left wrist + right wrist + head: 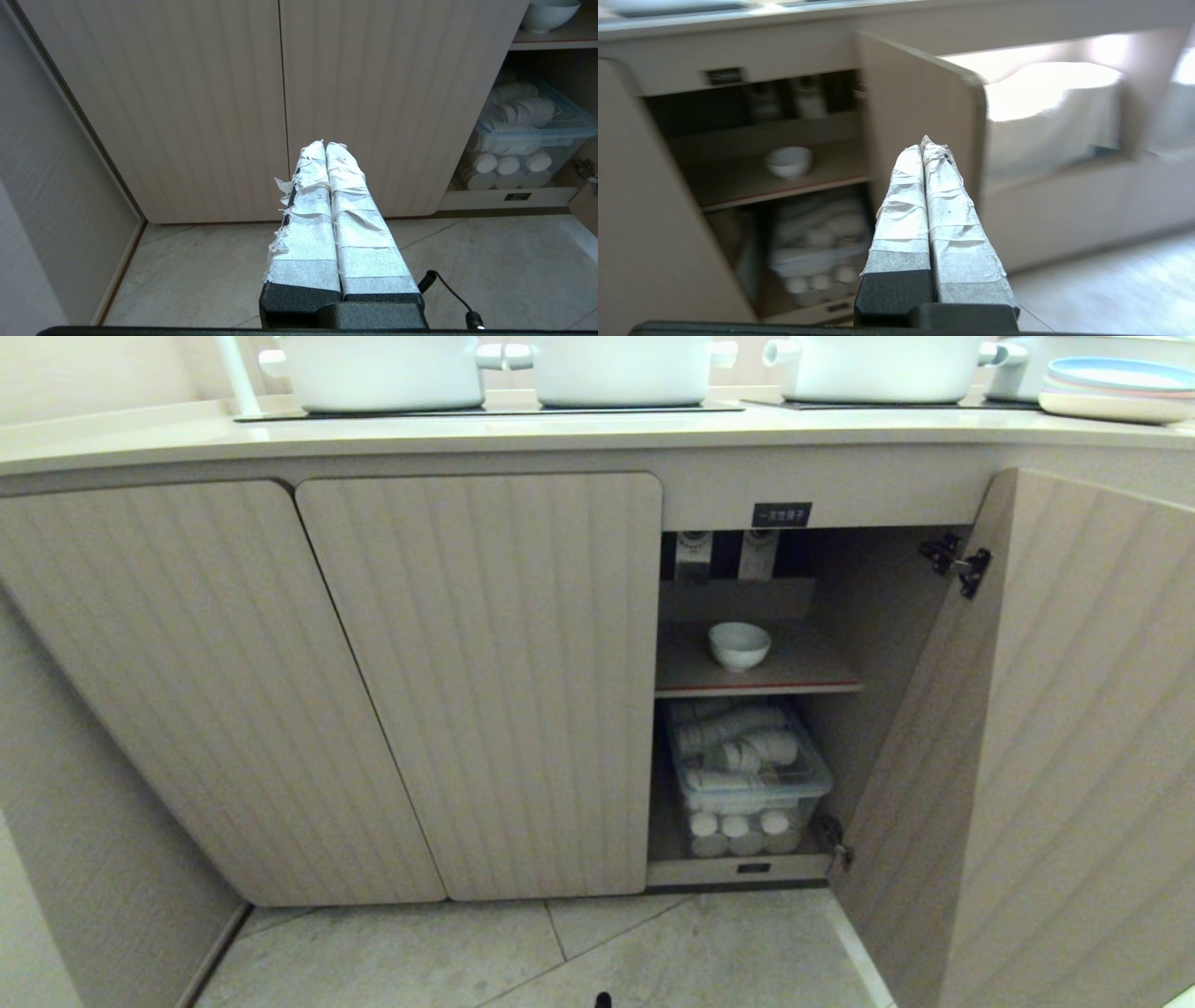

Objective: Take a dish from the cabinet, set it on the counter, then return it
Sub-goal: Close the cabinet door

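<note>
The dish [739, 645], a small white bowl, stands on the inner shelf [803, 670] of the cabinet [485, 681], whose right door [1055, 747] hangs wide open. The counter [597, 434] runs above. Neither arm shows in the head view. My right gripper [923, 145] is shut and empty, out in front of the open compartment, level with the door's edge, the dish [788, 161] well beyond it. My left gripper [325, 146] is shut and empty, parked low before the closed doors, with the dish [547, 14] far off at the shelf.
Large white pots [383, 371] stand on black glass panels on the counter, with stacked plates [1116, 387] at the far right. A clear bin [747, 775] of white cups fills the space under the shelf. Tiled floor [560, 952] lies before the cabinet.
</note>
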Available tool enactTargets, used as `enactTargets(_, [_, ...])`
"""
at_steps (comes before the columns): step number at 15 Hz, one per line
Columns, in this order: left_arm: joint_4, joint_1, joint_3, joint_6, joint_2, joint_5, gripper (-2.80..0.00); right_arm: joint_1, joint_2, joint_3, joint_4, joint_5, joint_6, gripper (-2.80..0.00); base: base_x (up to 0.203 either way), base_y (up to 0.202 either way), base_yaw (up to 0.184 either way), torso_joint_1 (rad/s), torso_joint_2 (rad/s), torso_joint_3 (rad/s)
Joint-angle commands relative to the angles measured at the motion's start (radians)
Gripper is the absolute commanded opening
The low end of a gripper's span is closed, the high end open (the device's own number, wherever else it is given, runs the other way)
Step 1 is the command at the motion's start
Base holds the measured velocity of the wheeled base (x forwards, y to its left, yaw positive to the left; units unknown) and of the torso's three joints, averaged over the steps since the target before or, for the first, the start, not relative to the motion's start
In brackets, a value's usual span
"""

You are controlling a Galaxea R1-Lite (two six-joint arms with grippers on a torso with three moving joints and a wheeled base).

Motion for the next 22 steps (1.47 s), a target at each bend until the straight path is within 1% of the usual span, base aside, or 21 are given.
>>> enactTargets(1, [-0.001,0.0,0.0,0.0,0.0,0.002,-2.8,-0.039,0.043,-0.029,0.012,-0.019,-0.001,-2.8,0.0,0.0,0.0,0.0,0.0,0.0])
enactTargets(3, [-0.001,0.0,0.0,0.0,0.0,0.0,-2.8,-0.06,0.084,-0.076,0.027,-0.043,0.0,-2.8,0.0,0.0,0.0,0.0,0.0,0.0])
enactTargets(4, [0.0,0.0,0.0,-0.001,0.0,0.0,-2.8,-0.091,0.106,-0.092,0.031,-0.051,0.0,-2.8,0.0,0.0,0.0,0.0,0.0,0.0])
enactTargets(7, [0.0,0.0,0.0,0.0,0.0,0.0,-2.8,-0.222,0.148,-0.115,0.053,-0.052,0.005,-2.8,0.0,0.0,0.0,0.0,0.0,0.0])
enactTargets(8, [0.0,0.0,0.0,-0.001,0.0,0.0,-2.8,-0.272,0.163,-0.129,0.079,-0.051,0.019,-2.8,0.0,0.0,0.0,0.0,0.0,0.0])
enactTargets(9, [-0.001,0.0,0.0,0.0,0.0,0.0,-2.8,-0.321,0.185,-0.155,0.126,-0.05,0.039,-2.8,0.0,0.0,0.0,0.0,0.0,0.0])
enactTargets(11, [-0.001,0.0,0.0,0.0,0.0,0.0,-2.8,-0.403,0.235,-0.222,0.273,-0.048,0.085,-2.8,0.0,0.0,0.0,0.0,0.0,0.0])
enactTargets(13, [0.0,0.0,0.0,0.0,0.0,0.001,-2.8,-0.461,0.304,-0.283,0.426,-0.046,0.161,-2.8,0.0,0.0,0.0,0.0,0.0,0.0])
enactTargets(15, [0.0,0.0,0.0,0.0,0.0,0.002,-2.8,-0.531,0.383,-0.34,0.527,-0.043,0.232,-2.8,0.0,0.0,0.0,0.0,0.0,0.0])
enactTargets(16, [-0.001,0.0,0.0,-0.001,0.0,0.0,-2.8,-0.562,0.416,-0.36,0.551,-0.035,0.252,-2.8,0.0,0.0,0.0,0.0,0.0,0.0])
enactTargets(18, [0.0,0.0,0.0,0.0,0.0,0.0,-2.8,-0.645,0.473,-0.377,0.562,-0.002,0.261,-2.8,0.0,0.0,0.0,0.0,0.0,0.0])
enactTargets(19, [0.0,0.0,0.0,-0.001,0.0,0.0,-2.8,-0.687,0.507,-0.388,0.558,0.031,0.262,-2.8,0.0,0.0,0.0,0.0,0.0,0.0])
enactTargets(20, [-0.001,0.0,0.0,-0.001,0.0,0.0,-2.8,-0.704,0.539,-0.405,0.552,0.054,0.263,-2.8,0.0,0.0,0.0,0.0,0.0,0.0])
enactTargets(22, [0.0,0.0,0.0,0.0,0.0,0.0,-2.8,-0.726,0.592,-0.44,0.524,0.07,0.264,-2.8,0.0,0.0,0.0,0.0,0.0,0.0])
